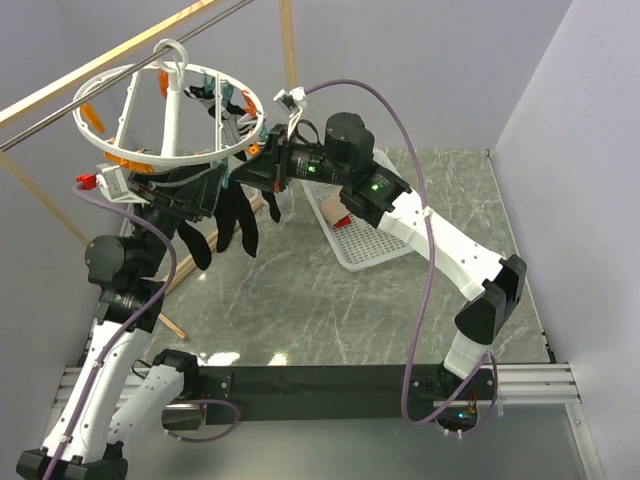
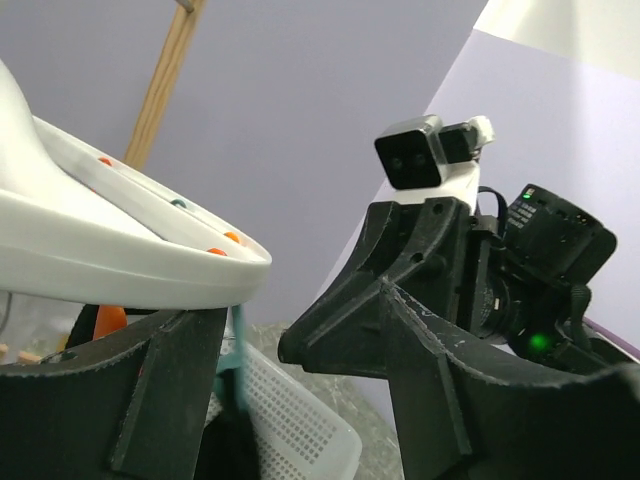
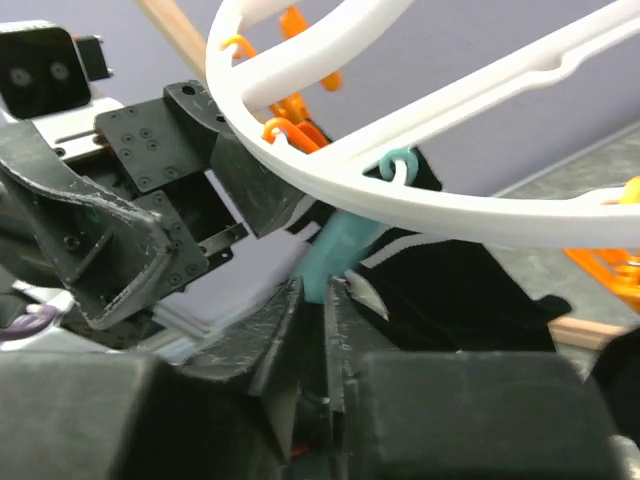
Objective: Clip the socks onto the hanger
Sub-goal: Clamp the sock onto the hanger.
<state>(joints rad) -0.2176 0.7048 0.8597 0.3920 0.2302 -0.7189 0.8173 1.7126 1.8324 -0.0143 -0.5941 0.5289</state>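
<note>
The white ring hanger (image 1: 165,150) hangs from a rod at the back left, with orange and teal clips around it. Black socks (image 1: 235,220) hang from its near rim. My right gripper (image 1: 252,168) reaches to that rim. In the right wrist view its fingers (image 3: 290,320) are shut on a teal clip (image 3: 338,252) under the ring (image 3: 450,205), next to a black sock with white stripes (image 3: 450,290). My left gripper (image 1: 205,188) is just below the rim. In the left wrist view it (image 2: 290,400) is open wide, with a teal clip (image 2: 236,355) by its left finger (image 2: 150,400).
A white mesh basket (image 1: 370,245) with a red item (image 1: 342,222) lies on the marble table behind the right arm, and it also shows in the left wrist view (image 2: 290,420). A metal rod (image 1: 60,120) and wooden poles (image 1: 100,55) frame the back left.
</note>
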